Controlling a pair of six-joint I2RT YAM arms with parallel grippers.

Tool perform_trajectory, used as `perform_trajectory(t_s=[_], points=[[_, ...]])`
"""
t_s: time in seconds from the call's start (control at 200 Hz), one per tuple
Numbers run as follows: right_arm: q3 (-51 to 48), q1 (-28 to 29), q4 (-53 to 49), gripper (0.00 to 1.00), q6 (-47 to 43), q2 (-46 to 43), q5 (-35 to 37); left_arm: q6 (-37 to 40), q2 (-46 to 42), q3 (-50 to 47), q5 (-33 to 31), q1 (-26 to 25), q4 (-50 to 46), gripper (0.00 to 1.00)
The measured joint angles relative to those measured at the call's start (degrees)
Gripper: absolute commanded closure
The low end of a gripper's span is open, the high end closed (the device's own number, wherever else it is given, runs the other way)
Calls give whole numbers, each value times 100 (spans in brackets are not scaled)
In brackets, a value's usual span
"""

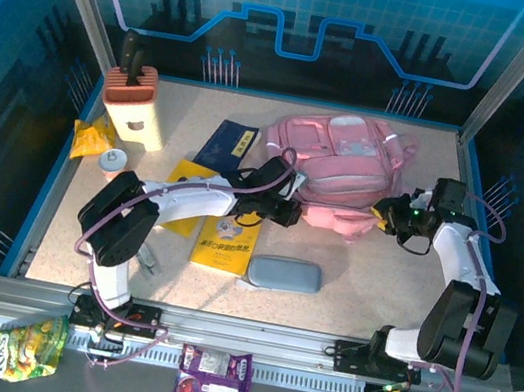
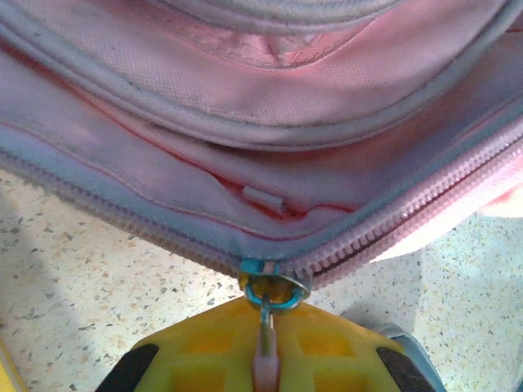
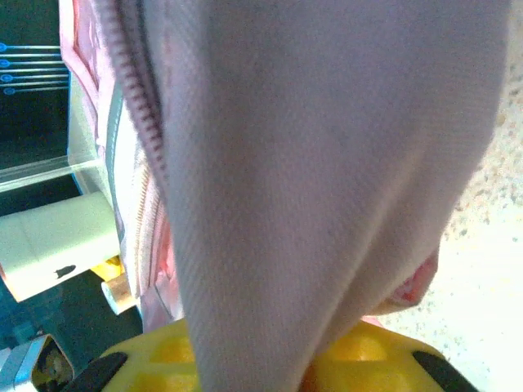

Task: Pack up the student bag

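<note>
Bag lies flat on the table, back-centre. L gripper is clenched on the zip pull at its near edge, and R gripper looks pinched on a fold of bag cloth at the right side. Soft, floppy, prob. light, so it'll sag and bunch: best held by zip pull or edge, not the loose panel.

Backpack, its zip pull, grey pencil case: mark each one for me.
backpack (image 1: 344,165), top view, on its pink front panel.
zip pull (image 2: 266,291), left wrist view, on its metal ring where the zip rows meet.
pencil case (image 1: 284,274), top view, middle of its grey body.
</note>
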Motion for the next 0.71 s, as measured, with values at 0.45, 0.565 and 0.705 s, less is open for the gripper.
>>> perform_trajectory(t_s=[0.45, 0.565, 0.705], points=[[133, 560, -1095, 0, -160, -938, 1211, -695, 337, 219, 146, -28, 48, 100], [-260, 1097, -1102, 0, 326, -1335, 1287, -776, 348, 280, 146, -79, 68, 100], [-772, 1613, -710, 0, 1202, -1405, 1200, -778, 378, 361, 146, -199, 90, 100]])
